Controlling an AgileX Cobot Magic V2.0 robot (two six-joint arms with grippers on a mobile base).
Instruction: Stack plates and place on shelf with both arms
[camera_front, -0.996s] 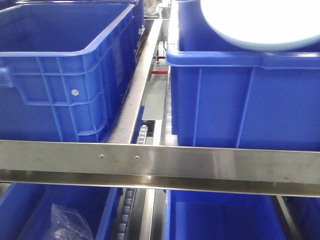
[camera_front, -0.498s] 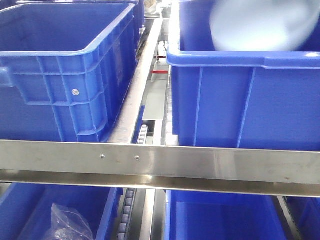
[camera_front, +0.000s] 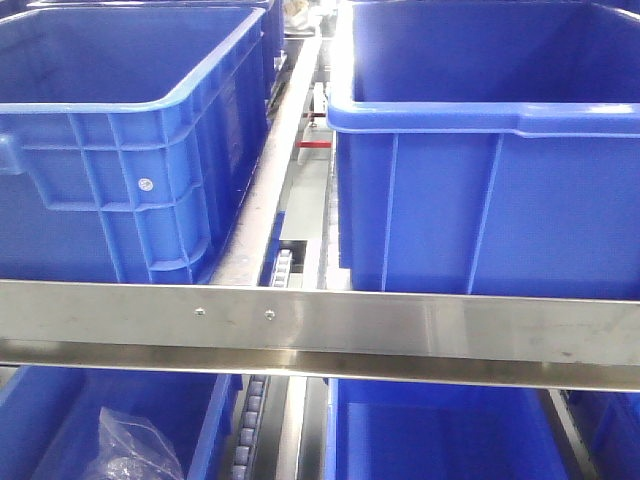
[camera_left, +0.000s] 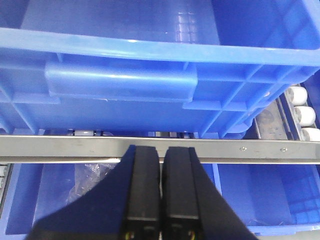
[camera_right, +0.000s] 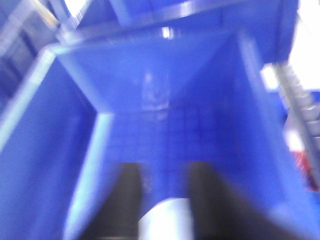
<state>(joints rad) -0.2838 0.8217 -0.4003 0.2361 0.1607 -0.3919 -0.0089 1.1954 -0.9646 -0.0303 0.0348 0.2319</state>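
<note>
Plates: only a pale sliver (camera_right: 165, 220) shows, low between the right gripper's fingers in the blurred right wrist view; probably a plate rim, too smeared to say whether one plate or two. No plate appears in the front or left wrist views.
Right gripper (camera_right: 162, 200): fingers spread apart with the pale piece between them; whether they clamp it cannot be told from the blur.
Right arm pose: wrist angled down into the right crate (camera_front: 480, 110), looking along its floor toward the far corner.
Key relation: the pale piece lies directly between the right fingers, and that arm is the nearer one; crate walls stand on both sides, so any setting-down runs along the crate's length, by my reading.
Left gripper (camera_left: 161, 165): fingers pressed together, nothing held.
Left arm pose: tilted downward, low, pointing at the steel shelf rail (camera_left: 75, 147) below the left crate (camera_left: 120, 85); well apart from the plate.
Lower shelf: blue bins, one holding a clear plastic bag (camera_front: 135, 450).
Stage, as judged: placing in hand, right arm only.
</note>
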